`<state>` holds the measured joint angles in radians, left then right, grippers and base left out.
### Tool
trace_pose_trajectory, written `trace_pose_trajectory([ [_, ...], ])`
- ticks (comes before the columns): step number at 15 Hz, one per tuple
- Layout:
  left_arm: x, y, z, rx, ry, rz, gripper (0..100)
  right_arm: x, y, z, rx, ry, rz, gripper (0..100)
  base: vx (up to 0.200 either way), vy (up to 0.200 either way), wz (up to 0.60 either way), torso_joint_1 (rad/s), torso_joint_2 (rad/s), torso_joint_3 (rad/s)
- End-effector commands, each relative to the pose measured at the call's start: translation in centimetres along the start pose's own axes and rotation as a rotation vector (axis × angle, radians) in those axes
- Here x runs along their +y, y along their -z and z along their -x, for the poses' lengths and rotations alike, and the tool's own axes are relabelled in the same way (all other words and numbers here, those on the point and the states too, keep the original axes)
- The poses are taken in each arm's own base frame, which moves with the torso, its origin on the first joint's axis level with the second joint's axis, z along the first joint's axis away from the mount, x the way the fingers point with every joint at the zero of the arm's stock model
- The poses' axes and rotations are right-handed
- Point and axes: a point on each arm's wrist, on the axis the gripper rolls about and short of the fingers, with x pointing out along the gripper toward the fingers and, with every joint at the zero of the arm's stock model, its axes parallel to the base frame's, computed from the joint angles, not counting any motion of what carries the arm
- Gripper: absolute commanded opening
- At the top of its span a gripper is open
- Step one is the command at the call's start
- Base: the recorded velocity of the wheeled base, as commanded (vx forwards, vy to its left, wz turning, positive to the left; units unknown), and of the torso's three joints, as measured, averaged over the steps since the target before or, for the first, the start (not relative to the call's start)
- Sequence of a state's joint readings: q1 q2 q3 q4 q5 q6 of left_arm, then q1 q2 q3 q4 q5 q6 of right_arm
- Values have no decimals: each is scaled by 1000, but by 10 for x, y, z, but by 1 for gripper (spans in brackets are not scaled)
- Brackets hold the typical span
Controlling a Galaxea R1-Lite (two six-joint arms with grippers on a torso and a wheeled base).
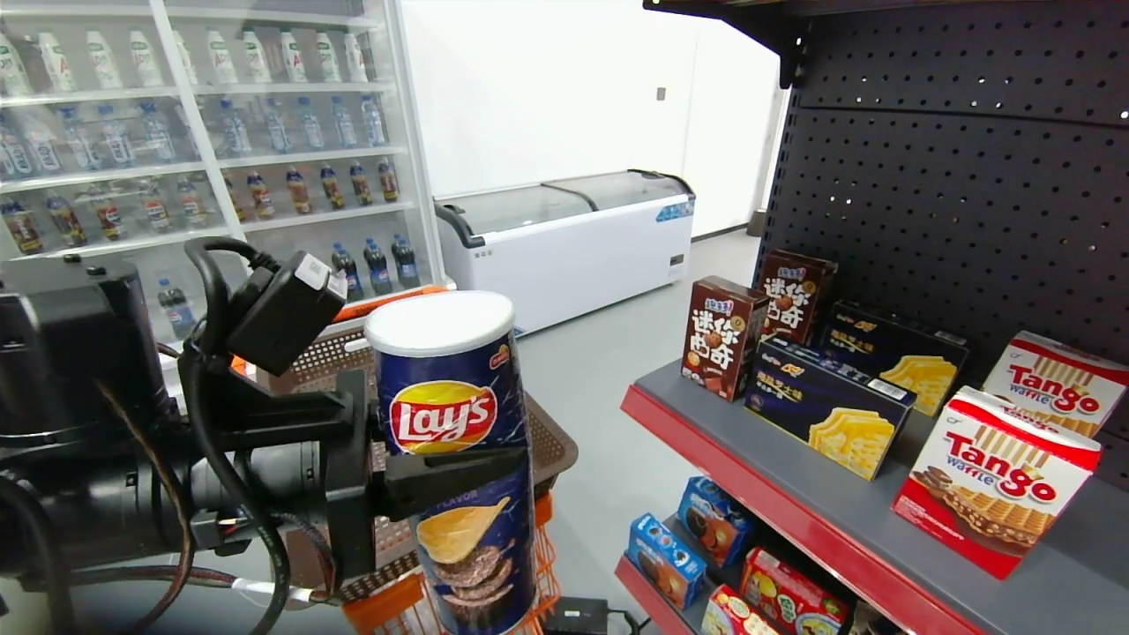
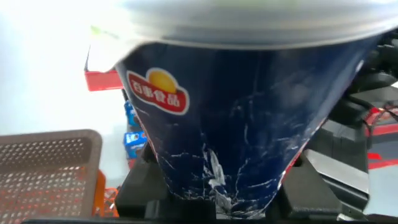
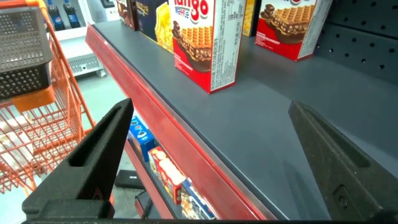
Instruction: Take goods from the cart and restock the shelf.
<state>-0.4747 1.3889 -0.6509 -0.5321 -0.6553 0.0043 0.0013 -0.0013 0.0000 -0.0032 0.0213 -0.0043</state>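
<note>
Grey shelf (image 1: 1072,586) decking with a red front lip runs along my right, backed by black pegboard (image 1: 953,203). A drinks cooler (image 1: 203,141) and a chest freezer (image 1: 564,247) stand farther back in the room. On the deck are brown chocolate boxes (image 1: 723,335), dark blue wafer boxes (image 1: 829,419) and red-and-white wafer boxes (image 1: 1001,481), all near the back and middle.

The chip can (image 1: 454,459) is in my left claw (image 1: 459,481), upright and clamped round its middle. It hangs above the cart (image 1: 551,450) and well apart from the shelf. My right claw (image 3: 211,168) is spread wide with nothing in it, hovering over bare decking just beside a red-and-white box.

My worries from here:
- The can is tall, smooth and round, and the grip sits at mid-height. A quick swing across could make it twist or slide in the fingers.
- Coming in too low would catch its base on the red lip.
- Going in too deep would shove the front boxes over, since they stand on narrow edges.
- The open decking is where the right claw hangs, so both arms heading there could clash.
- If I let go with the can tilted, it will likely topple and roll off the front.
</note>
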Motion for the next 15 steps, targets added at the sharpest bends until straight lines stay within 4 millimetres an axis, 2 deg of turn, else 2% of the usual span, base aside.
trace_pose_trajectory([
  [1,-2,-3,3,-12,2,-10,0,0,0,0,1,0,0,100,0,0,0,0,0,0],
  [4,-6,-4,4,-18,17,-19,0,0,0,0,1,0,0,100,0,0,0,0,0,0],
  [12,-9,-5,5,-22,26,-24,0,0,0,0,1,0,0,100,0,0,-600,1,1,7],
  [15,-18,-6,2,-23,65,-34,0,0,0,0,1,0,0,100,0,0,-600,2,9,2],
])
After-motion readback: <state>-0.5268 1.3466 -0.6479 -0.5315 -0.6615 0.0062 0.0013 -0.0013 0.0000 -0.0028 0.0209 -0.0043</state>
